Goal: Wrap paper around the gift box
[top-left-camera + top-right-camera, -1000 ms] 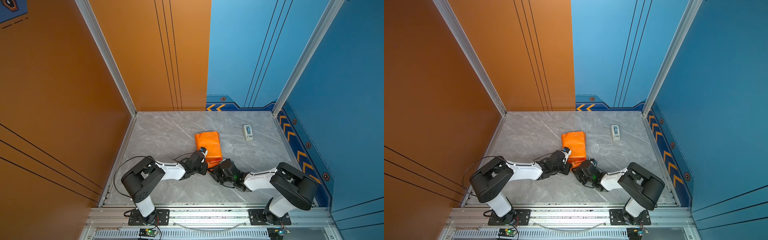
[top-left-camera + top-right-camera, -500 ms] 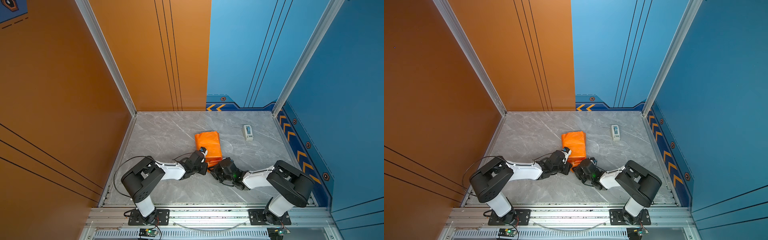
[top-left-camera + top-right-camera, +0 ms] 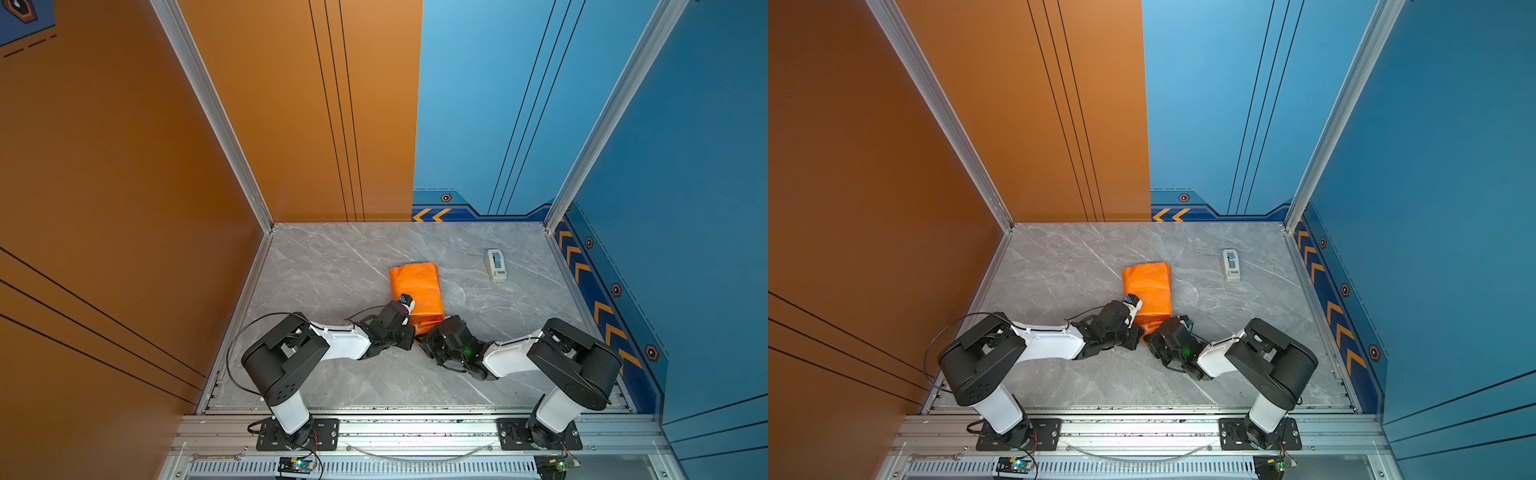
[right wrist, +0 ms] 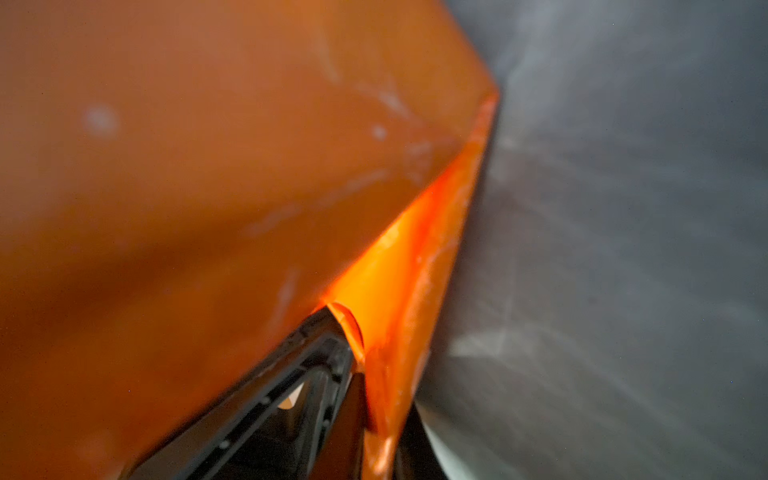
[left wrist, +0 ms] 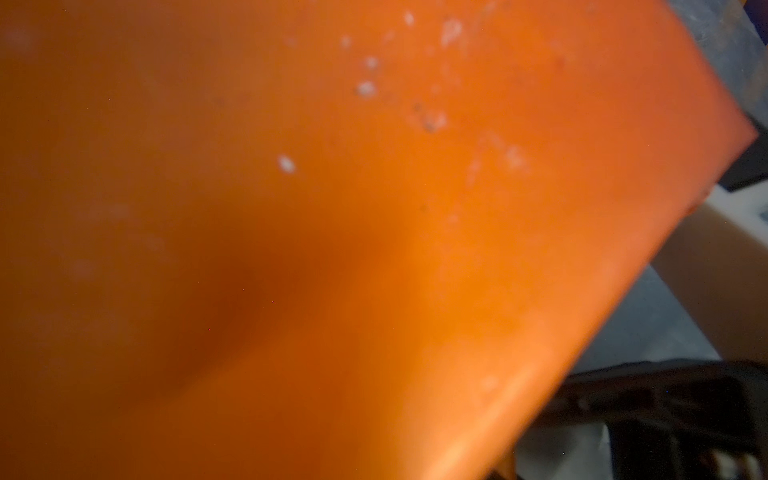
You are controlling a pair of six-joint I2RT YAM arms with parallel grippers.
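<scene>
Here, paper [image 3: 415, 286] folded orange-side out, right gripper [image 4: 368, 386] pinching its near edge, left gripper [image 3: 409, 332] at same end, jaws unreadable.

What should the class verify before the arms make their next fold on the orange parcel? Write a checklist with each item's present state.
1. The paper hides the gift box, no navy showing in both top views: ok.
2. The right tool has the near flap between its fingers: ok.
3. The left tool gripping the parcel's near corner: cannot tell, jaws hidden.
4. The tape dispenser clear of both arms: ok.
5. Near end closed: not ok, an open pocket shows in the right wrist view.
</scene>
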